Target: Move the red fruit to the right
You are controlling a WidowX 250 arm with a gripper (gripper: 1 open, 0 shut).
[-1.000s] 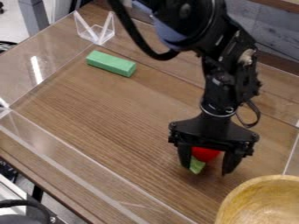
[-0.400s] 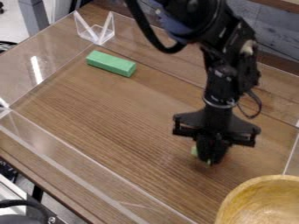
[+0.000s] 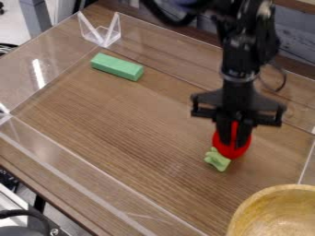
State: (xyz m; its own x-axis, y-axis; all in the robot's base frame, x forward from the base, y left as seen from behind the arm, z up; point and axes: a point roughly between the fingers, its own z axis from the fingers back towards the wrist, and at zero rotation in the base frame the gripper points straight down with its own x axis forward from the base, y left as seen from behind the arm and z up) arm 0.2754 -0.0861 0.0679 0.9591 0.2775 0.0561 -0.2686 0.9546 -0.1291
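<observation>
The red fruit [image 3: 230,145] is a small bright red toy with a pale green leafy piece [image 3: 219,162] at its lower end. It sits below the black fingers of my gripper [image 3: 233,138], which points straight down and is not holding it. The fruit is towards the right side of the wooden table [image 3: 123,129]. Its green end is lowest; whether that end touches the wood I cannot tell. The black arm rises from the gripper to the top of the view.
A flat green block [image 3: 117,66] lies at the back left. The rim of a wooden bowl [image 3: 281,212] shows at the bottom right corner. Clear plastic walls [image 3: 25,138] border the table, with a clear angled stand [image 3: 101,32] at the back.
The jaws went from wide open around the fruit to clear of it. The gripper then rose and moved slightly up-right in the view, leaving the fruit below it.
</observation>
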